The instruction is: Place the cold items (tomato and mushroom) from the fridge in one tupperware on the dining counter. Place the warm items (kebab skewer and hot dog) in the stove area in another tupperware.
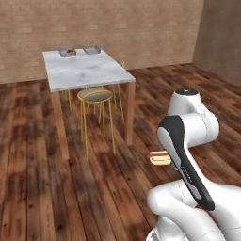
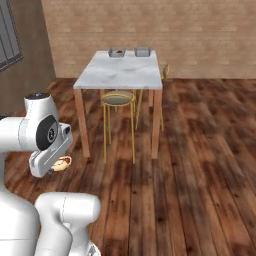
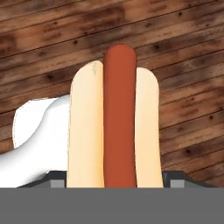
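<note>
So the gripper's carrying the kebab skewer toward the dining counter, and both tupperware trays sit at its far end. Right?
Not quite: the gripper carries the hot dog, not the kebab skewer; the hand view shows a tan bun with a red sausage. The rest holds: both tupperware trays sit at the far end of the dining counter.

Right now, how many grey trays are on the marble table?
2. Both sit side by side at the far end of the table: the left tray has something red and dark inside, the right tray looks empty, though its floor is partly hidden.
</note>
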Controlling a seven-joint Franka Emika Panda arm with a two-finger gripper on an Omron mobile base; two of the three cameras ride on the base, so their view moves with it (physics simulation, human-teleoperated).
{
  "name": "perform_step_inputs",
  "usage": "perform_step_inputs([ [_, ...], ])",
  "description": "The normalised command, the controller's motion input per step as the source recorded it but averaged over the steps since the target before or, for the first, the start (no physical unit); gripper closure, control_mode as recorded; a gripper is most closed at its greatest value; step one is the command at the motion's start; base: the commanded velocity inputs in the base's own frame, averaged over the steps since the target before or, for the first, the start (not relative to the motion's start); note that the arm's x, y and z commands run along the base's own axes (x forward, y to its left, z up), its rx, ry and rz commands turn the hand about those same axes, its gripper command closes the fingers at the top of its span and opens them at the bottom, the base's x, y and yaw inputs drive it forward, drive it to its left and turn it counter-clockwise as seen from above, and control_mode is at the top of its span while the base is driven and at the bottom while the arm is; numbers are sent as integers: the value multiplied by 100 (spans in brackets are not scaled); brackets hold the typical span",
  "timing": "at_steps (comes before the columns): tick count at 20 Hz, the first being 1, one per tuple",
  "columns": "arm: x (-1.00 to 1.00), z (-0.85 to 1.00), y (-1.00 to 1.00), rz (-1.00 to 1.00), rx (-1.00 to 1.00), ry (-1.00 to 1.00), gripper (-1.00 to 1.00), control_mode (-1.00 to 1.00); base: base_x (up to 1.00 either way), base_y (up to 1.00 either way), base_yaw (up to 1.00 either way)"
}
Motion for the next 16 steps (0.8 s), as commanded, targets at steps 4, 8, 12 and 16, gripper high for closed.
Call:
perform_step_inputs([
  [4,0,0,0,0,0,0,100,100,34,56,36],
  [8,0,0,0,0,0,0,100,100,89,9,3],
  [12,0,0,0,0,0,0,100,100,100,5,0],
  [16,0,0,0,0,0,0,100,100,100,1,0],
])
